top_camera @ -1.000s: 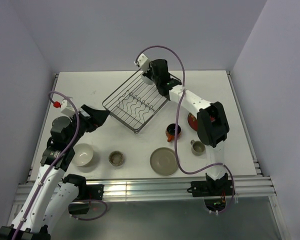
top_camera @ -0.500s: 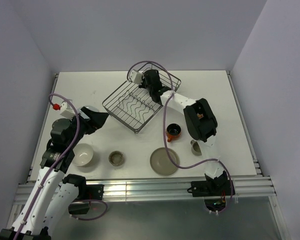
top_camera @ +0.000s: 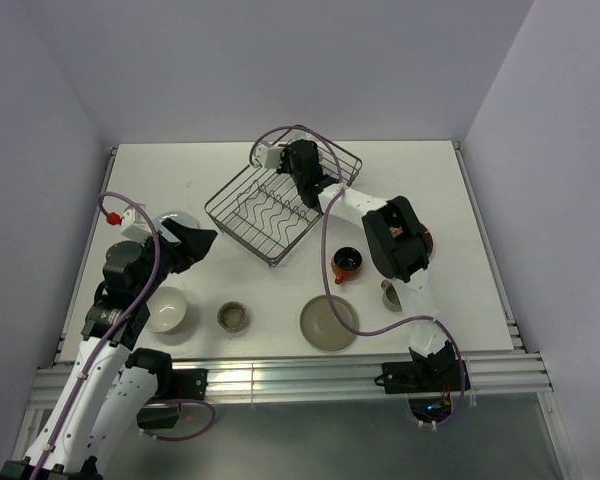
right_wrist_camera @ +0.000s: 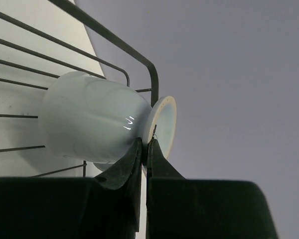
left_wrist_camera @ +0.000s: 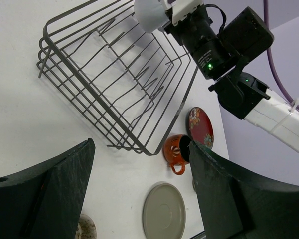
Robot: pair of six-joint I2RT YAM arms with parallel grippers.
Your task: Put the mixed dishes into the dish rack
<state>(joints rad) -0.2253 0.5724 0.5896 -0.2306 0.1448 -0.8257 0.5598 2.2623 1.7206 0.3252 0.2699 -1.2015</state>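
Right wrist view showed the right gripper (right_wrist_camera: 145,144) pressed together on the rim of a pale blue-white ceramic cup (right_wrist_camera: 89,124), pinching it. The cup lay on its side just ahead of the gripper, its long axis running crosswise and its base turned away to the left. The wires of the dark metal wire dish rack (right_wrist_camera: 114,40) stood directly behind it. Setting it down probably called only for lowering. The left gripper (top_camera: 202,238) hung spread near the rack's corner, holding nothing.

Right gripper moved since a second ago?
Yes: top view, right gripper went left and nearer, from the rack's far corner to over its far wall.
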